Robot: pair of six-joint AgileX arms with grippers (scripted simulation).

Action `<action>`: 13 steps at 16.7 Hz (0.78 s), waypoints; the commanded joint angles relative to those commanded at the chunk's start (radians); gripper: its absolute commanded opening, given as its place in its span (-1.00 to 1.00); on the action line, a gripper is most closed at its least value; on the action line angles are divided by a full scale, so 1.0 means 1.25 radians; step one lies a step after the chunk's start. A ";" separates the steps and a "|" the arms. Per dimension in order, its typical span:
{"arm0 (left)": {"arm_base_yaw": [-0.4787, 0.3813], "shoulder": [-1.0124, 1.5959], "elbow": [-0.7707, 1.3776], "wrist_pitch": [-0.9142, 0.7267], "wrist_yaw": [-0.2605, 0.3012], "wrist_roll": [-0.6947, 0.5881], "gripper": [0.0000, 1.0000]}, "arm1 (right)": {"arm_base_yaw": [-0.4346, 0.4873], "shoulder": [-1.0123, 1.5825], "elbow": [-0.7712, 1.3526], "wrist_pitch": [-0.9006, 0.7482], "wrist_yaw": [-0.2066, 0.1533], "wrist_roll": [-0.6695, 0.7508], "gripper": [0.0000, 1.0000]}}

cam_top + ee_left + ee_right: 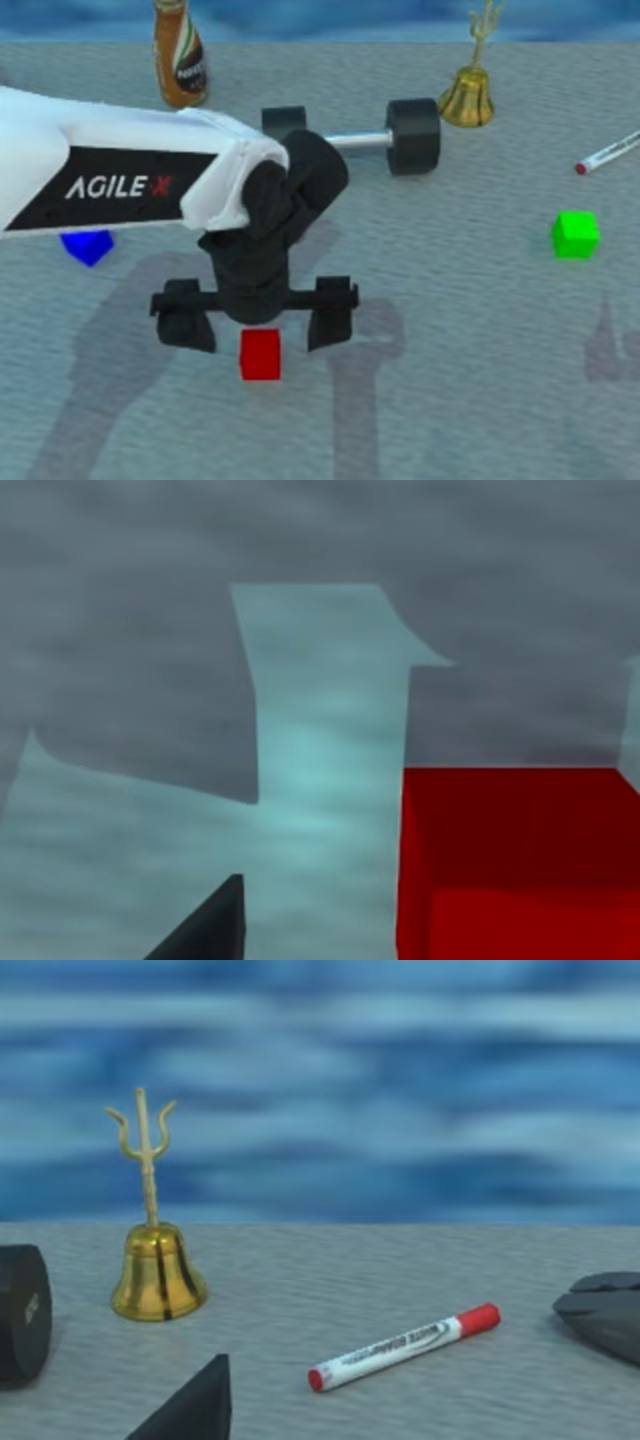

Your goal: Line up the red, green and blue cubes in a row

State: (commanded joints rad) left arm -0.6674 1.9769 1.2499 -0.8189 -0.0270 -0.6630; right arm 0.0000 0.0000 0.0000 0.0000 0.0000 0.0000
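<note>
**Left pincer spread wide over red cube**

Seen from above: left pincer [258, 318] of the AgileX pair reaching in from the top view's left, fingers released and set well apart, hanging over the grey surface [470, 340] just behind the red cube [260, 354]. Cube lying near the middle of the front half, roughly between the two finger lines, though whether it sits inside the gap or just ahead of it is hard to judge from this angle. No contact visible between fingers and cube.

Blue cube [88, 245] at the left, partly tucked under the white arm. Green cube [575, 234] far off at the right, well apart from both others. Three cubes not yet in a row.

Along the back edge: brown bottle [180, 55], black dumbbell [400, 137] partly hidden by the arm, brass bell [470, 92], and a red-capped marker [608, 153] at the far right.

In the left wrist view, red cube [520, 865] filling one corner, one dark fingertip [215, 928] beside it, not touching.

Right pincer out of the top view; in its wrist view, only one dark fingertip [195, 1405], facing the bell [157, 1275] and marker [405, 1346], so grip state cannot be told.
</note>
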 joint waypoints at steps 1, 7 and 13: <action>0.000 0.000 0.000 0.000 0.000 0.000 1.00 | 0.000 0.000 0.000 0.000 0.000 0.000 1.00; 0.004 -0.031 0.057 -0.088 -0.001 -0.005 1.00 | 0.000 0.000 0.000 0.000 0.000 0.000 1.00; 0.010 -0.080 0.127 -0.206 -0.001 -0.007 1.00 | 0.000 0.000 0.000 0.000 0.000 0.000 1.00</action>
State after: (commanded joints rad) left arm -0.6543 1.8769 1.4081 -1.0766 -0.0278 -0.6718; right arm 0.0000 0.0000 0.0000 0.0000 0.0000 0.0000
